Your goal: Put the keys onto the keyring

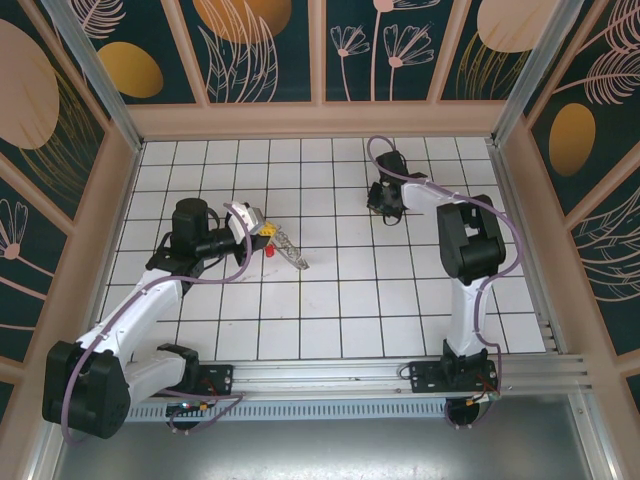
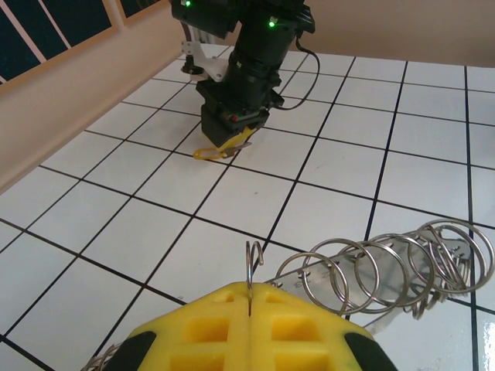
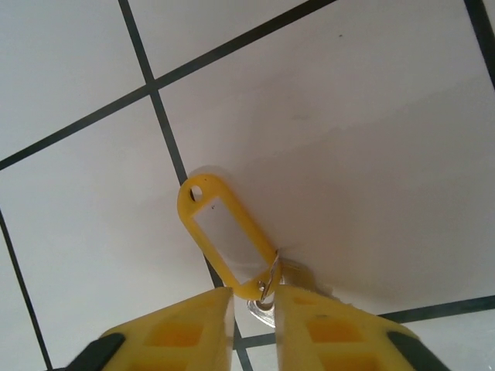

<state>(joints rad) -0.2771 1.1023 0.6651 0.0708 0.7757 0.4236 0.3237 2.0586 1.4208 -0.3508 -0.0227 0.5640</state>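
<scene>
Silvery coiled keyring (image 2: 387,267) clamped in left gripper (image 2: 249,305) jaws; right gripper (image 3: 255,309) jaws narrowly apart astride key (image 3: 296,272) with yellow tag (image 3: 224,236).

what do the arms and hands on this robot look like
The left arm and right arm have white links, bulky black joints and a lilac cable looping alongside. The left hand and right hand each end in two blocky yellow fingers with square recesses and black backing. Green lights glow above the right hand.
</scene>
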